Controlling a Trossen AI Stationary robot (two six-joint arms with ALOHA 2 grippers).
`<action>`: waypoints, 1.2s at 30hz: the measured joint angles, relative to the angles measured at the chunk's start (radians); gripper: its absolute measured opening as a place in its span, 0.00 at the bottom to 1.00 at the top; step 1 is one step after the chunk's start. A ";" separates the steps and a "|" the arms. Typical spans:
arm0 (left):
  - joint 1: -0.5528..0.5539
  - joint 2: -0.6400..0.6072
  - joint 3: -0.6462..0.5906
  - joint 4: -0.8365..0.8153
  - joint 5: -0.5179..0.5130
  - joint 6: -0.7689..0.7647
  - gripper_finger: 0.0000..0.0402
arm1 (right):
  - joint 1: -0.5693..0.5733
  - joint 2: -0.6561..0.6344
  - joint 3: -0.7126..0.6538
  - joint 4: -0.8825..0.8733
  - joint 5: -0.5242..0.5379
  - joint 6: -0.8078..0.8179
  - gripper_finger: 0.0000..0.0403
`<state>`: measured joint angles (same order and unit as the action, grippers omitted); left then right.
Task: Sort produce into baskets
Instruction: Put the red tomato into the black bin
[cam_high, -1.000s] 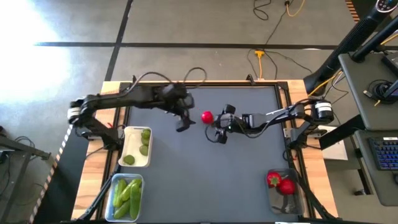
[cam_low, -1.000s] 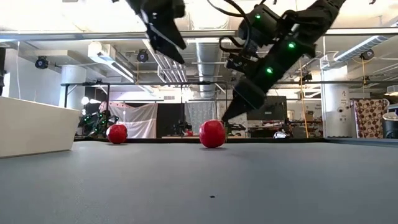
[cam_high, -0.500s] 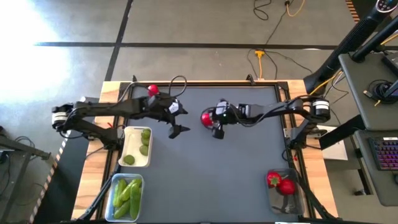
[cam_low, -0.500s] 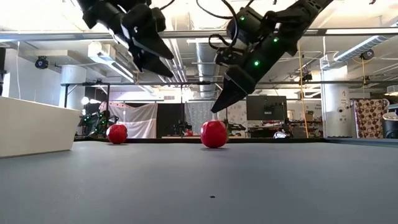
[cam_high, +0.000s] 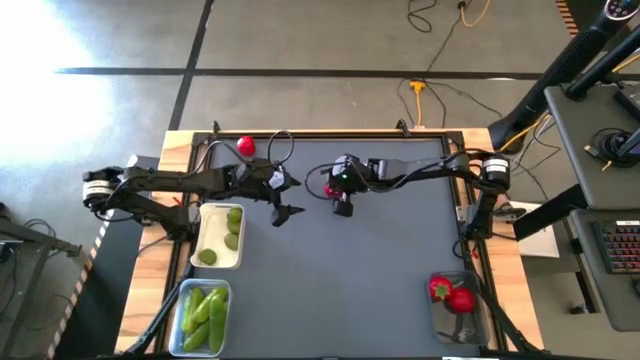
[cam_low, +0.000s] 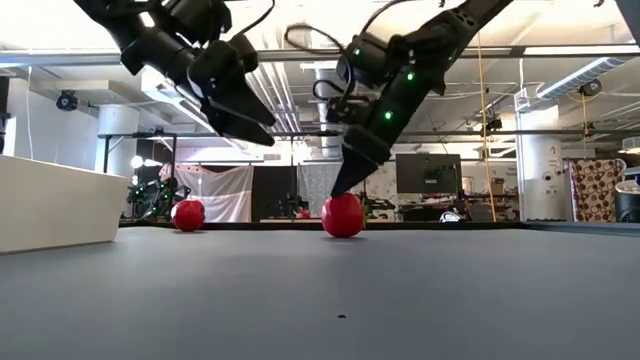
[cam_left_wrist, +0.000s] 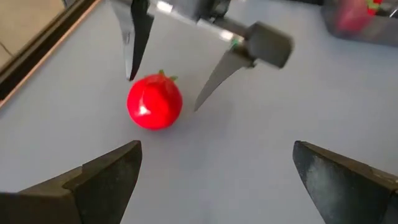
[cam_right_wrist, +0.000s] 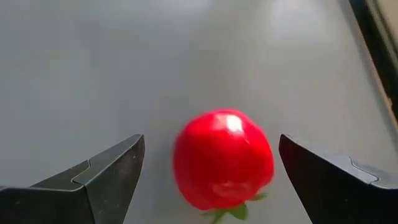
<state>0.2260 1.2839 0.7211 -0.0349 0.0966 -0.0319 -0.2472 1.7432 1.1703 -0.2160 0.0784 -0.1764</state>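
Right gripper over a red tomato at mid-table

Right gripper (cam_high: 338, 190) has jaws spread wide around the tomato (cam_low: 342, 215), which rests on the mat; left gripper (cam_high: 283, 197) hangs just beside it, jaws also wide, holding nothing

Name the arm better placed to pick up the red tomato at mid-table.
Right. Its open pincer already straddles the red tomato, near the mat. The left pincer, also open, hangs beside it, higher up.
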 joint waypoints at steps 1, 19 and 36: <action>0.000 -0.001 -0.011 0.024 0.000 0.000 1.00 | -0.005 0.010 0.006 -0.015 0.000 -0.001 0.90; -0.128 -0.004 -0.030 0.124 -0.072 -0.030 0.95 | -0.047 0.137 0.031 -0.014 0.000 -0.026 0.88; -0.258 -0.003 -0.164 0.368 -0.168 -0.164 0.91 | 0.196 -0.102 0.031 -0.412 0.002 0.221 0.68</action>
<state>-0.0322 1.2804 0.5573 0.3334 -0.0717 -0.1954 -0.0515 1.6408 1.2011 -0.6277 0.0806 0.0446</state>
